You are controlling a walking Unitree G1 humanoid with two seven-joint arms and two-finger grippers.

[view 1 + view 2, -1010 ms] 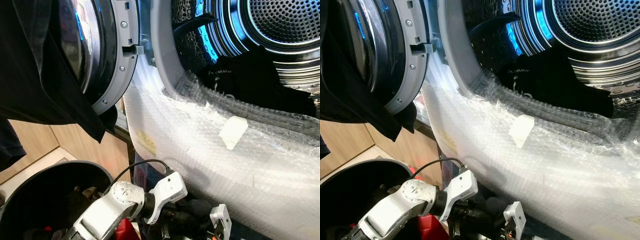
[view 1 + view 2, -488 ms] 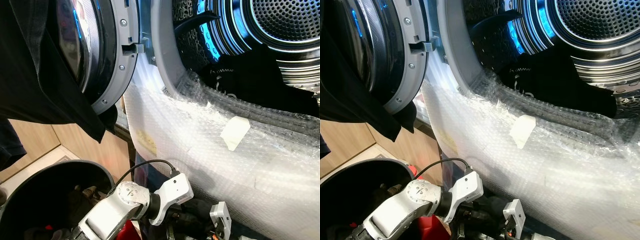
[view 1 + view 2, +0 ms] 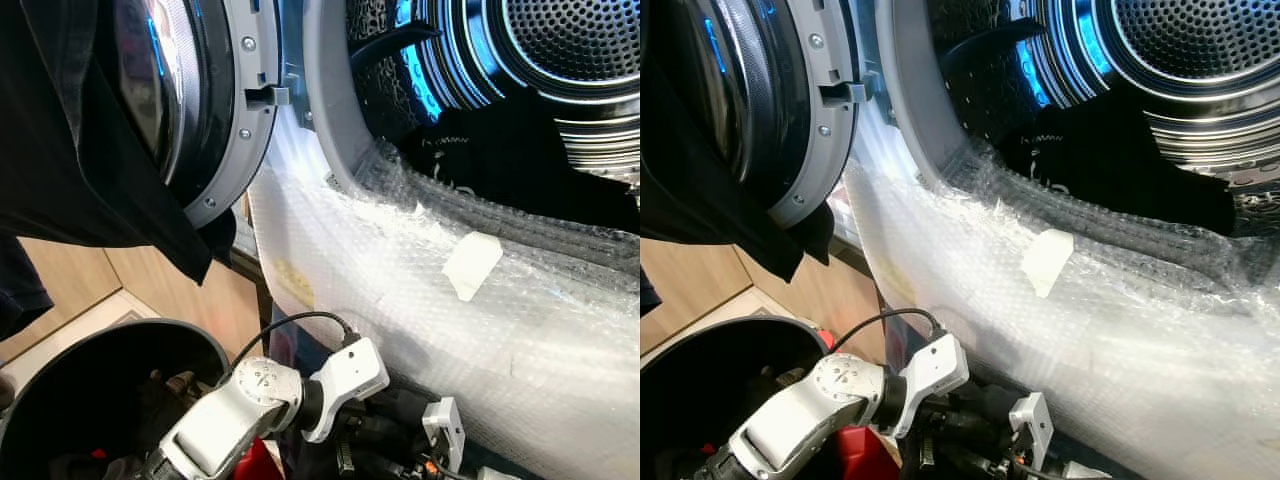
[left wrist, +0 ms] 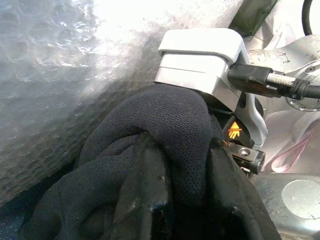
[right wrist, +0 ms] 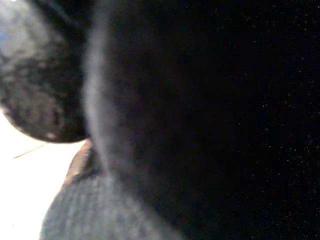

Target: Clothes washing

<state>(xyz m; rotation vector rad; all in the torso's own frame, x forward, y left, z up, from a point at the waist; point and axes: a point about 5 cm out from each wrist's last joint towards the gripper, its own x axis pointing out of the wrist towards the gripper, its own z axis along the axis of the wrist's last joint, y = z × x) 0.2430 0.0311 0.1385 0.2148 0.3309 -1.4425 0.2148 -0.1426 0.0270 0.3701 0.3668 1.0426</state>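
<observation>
**Left gripper holds a black garment below the open washer**

The washing machine (image 3: 330, 120) stands open before the robot, its round door (image 3: 200, 110) swung out to the robot's left. Inside, the perforated steel drum (image 3: 570, 50) glows blue along its ribs, and a dark piece of clothing (image 3: 520, 160) already lies at the bottom of the drum, just behind the grey door seal. A sheet of bubble wrap (image 3: 420, 300) is draped over the machine's front below the opening, held with a strip of pale tape (image 3: 470, 265).

A second black garment (image 3: 70, 150) hangs in front of the door on the robot's left, covering much of the glass. Below it sits a round black laundry basket (image 3: 100, 390) with dark items and a bit of red inside, on a wooden floor (image 3: 60, 290).

The left arm (image 3: 240, 415) reaches low across the front of the machine, its silver wrist and cable just beside the lower edge of the bubble wrap. In the left wrist view, the left gripper (image 4: 175, 200) is closed on a bundle of black mesh cloth (image 4: 170, 130), the fabric bunched over and between its black fingers (image 4: 145, 200), close against the bubble wrap.

The right wrist view is nearly all dark, blurred shapes pressed close to the lens; whether the right gripper is wide or narrow cannot be told.
</observation>
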